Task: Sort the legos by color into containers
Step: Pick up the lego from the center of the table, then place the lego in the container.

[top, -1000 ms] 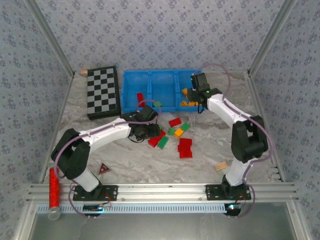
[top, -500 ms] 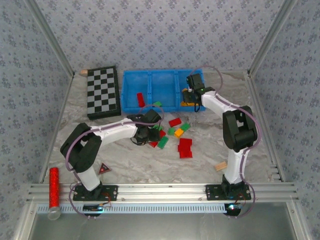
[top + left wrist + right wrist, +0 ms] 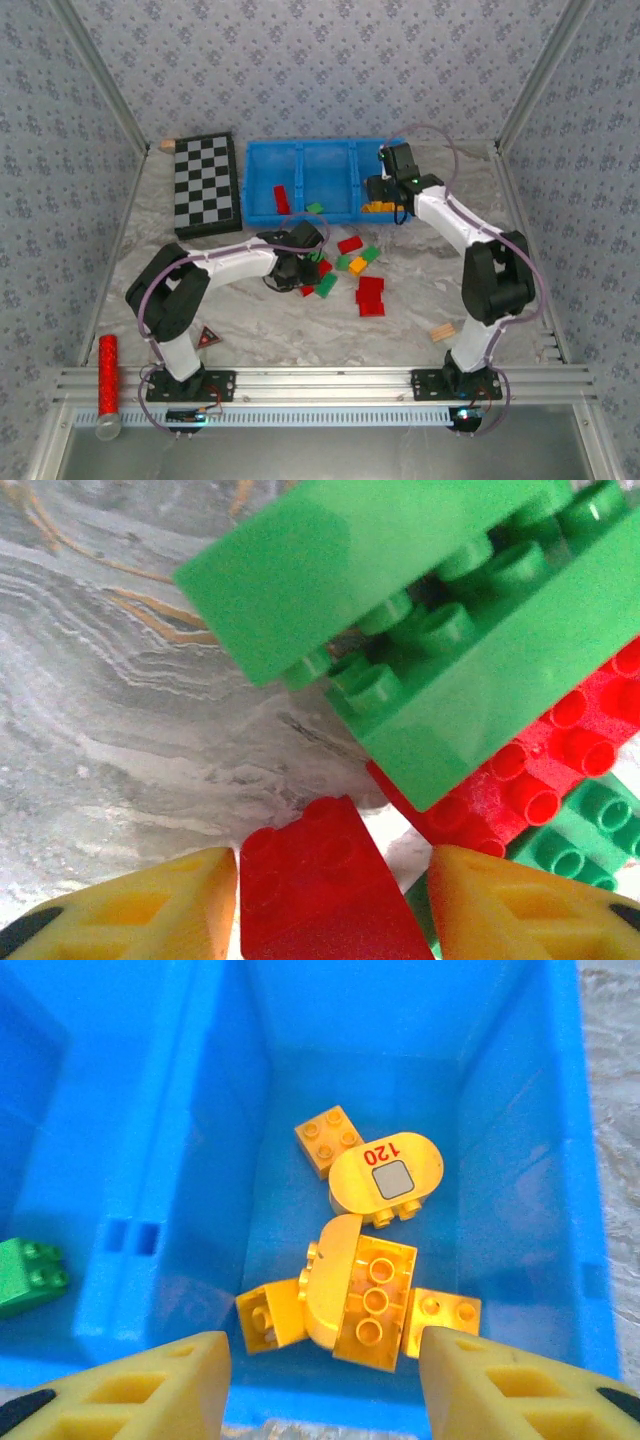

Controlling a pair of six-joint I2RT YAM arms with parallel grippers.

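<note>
One red textured tube (image 3: 108, 375) lies by the near left corner of the marble-patterned worktop (image 3: 300, 330), a small red-and-black triangle (image 3: 208, 336) near it. At the far left edge sits a flat black-and-white checkerboard (image 3: 206, 185). The left hand (image 3: 330, 852) is low among the loose bricks (image 3: 355, 268) in the middle of the worktop. Its yellow fingers (image 3: 150, 910) are spread, with a glossy red brick (image 3: 320, 900) between them and a gap showing on one side. Green studded bricks (image 3: 480, 670) are stacked close ahead, cut off by the frame. Along the far edge stands the blue plastic tray (image 3: 250, 185), with three compartments: a second red brick (image 3: 281, 198) in the left, a green brick (image 3: 30, 1275) in the middle. The right hand (image 3: 322, 1338) hangs open over the right compartment, where yellow bricks (image 3: 365, 1290) lie jumbled, one rounded and printed 120. A tan wooden block (image 3: 442, 333) lies near the right edge.
</note>
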